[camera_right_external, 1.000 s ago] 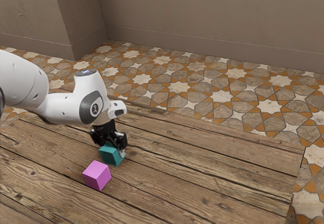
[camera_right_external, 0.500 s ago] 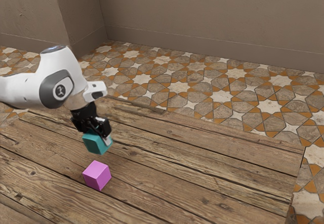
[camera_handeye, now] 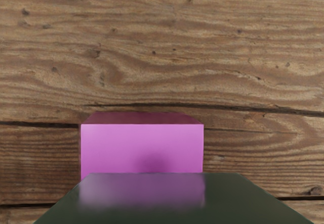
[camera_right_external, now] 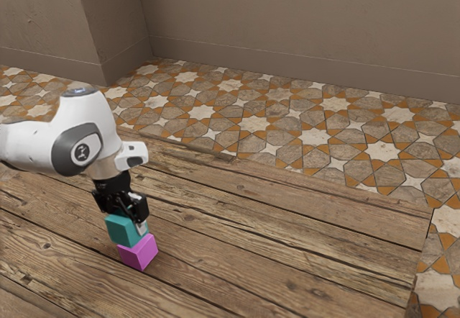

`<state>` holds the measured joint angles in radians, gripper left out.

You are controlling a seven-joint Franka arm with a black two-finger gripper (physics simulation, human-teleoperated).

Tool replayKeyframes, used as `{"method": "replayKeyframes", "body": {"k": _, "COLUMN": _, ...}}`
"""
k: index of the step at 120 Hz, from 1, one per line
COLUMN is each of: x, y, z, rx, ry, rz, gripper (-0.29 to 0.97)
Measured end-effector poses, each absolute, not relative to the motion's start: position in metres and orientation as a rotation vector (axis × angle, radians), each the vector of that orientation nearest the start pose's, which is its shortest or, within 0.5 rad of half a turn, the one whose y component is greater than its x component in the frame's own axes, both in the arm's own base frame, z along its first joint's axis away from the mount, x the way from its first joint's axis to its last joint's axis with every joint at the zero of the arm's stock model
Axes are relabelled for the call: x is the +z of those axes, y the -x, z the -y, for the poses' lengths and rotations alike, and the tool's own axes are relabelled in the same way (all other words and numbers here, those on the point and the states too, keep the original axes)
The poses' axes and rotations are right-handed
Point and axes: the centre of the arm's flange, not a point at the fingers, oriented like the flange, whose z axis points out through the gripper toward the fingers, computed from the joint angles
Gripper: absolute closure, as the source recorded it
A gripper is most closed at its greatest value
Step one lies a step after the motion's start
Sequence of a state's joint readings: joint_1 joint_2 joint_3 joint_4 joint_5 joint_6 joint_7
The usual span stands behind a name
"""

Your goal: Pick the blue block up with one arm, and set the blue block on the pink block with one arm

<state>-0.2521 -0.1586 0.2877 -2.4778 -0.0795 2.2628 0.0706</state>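
The blue-green block (camera_right_external: pixel 119 229) is held just above the pink block (camera_right_external: pixel 139 252) on the wooden table. My black gripper (camera_right_external: pixel 123 216) is shut on the blue block, its fingers on two opposite sides. In the wrist view the dark blurred top of the blue block (camera_handeye: pixel 172 198) lies just under my hand, and the pink block (camera_handeye: pixel 142 145) shows just beyond and below it.
The wooden plank table (camera_right_external: pixel 287 239) stretches toward the exterior view's right. Beyond its far edge lies a patterned tile floor (camera_right_external: pixel 323 131) bounded by beige walls. My white arm (camera_right_external: pixel 57 142) hangs over the table's left part.
My gripper carried the blue block up off the table, then moved left and down until the block was just above the pink block.
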Motion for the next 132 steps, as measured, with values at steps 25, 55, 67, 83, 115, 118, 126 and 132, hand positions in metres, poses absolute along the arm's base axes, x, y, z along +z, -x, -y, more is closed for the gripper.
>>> {"method": "replayKeyframes", "body": {"k": 25, "x": 0.339, "y": -0.457, "z": -0.016, "rx": 0.048, "ry": 3.229, "rz": 0.034, "gripper": 0.38}}
{"method": "replayKeyframes", "body": {"k": 55, "x": 0.337, "y": -0.460, "z": -0.017, "rx": 0.023, "ry": 3.229, "rz": 0.049, "gripper": 0.21}}
{"method": "replayKeyframes", "body": {"k": 67, "x": 0.337, "y": -0.460, "z": -0.017, "rx": 0.018, "ry": 3.231, "rz": 0.049, "gripper": 0.13}}
{"method": "replayKeyframes", "body": {"k": 83, "x": 0.339, "y": -0.460, "z": -0.017, "rx": 0.011, "ry": 3.233, "rz": 0.047, "gripper": 0.07}}
{"method": "replayKeyframes", "body": {"k": 115, "x": 0.433, "y": -0.461, "z": -0.004, "rx": -0.211, "ry": 3.259, "rz": -0.040, "gripper": 0.02}}
{"method": "replayKeyframes", "body": {"k": 118, "x": 0.463, "y": -0.477, "z": -0.003, "rx": -0.266, "ry": 3.241, "rz": -0.063, "gripper": 0.02}}
{"method": "replayKeyframes", "body": {"k": 126, "x": 0.549, "y": -0.528, "z": -0.001, "rx": -0.374, "ry": 3.184, "rz": -0.096, "gripper": 0.01}}
{"method": "replayKeyframes", "body": {"k": 132, "x": 0.586, "y": -0.551, "z": 0.004, "rx": -0.382, "ry": 3.155, "rz": -0.116, "gripper": 0.01}}
